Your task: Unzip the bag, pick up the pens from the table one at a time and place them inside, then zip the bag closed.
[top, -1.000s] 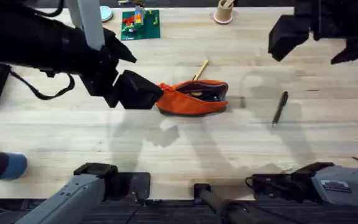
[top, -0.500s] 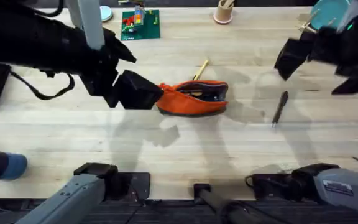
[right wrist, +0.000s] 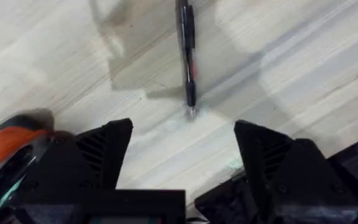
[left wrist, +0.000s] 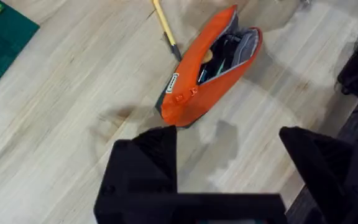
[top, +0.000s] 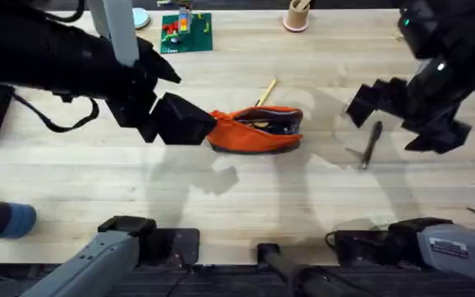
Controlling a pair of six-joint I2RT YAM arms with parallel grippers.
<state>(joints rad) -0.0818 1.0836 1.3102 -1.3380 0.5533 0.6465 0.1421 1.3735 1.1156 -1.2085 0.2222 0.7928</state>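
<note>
Two claws are at work, and both stand with fingers apart. The right gripper (top: 402,115) hangs over the black pen (top: 371,143), which lies alone on the table (top: 246,198) to the right of the bag (top: 256,129); in the right wrist view the pen (right wrist: 188,59) sits ahead of the gap between the spread fingers (right wrist: 104,149), nothing clamped — a stance that looks chosen for a straight drop onto the barrel. The left gripper (top: 180,122) sits at the bag's left end, its fingers (left wrist: 145,162) wide and, as far as the left wrist view shows, well above the orange fabric (left wrist: 197,87), probably there to steady the pouch while pens go in. The bag lies unzipped, mouth gaping toward the far side. The yellow pen (top: 265,91) rests just behind it, its lower end just beside the pouch. Dark shapes show inside the opening, but what they are is hard to make out — and the zipper pull cannot be picked out.
</note>
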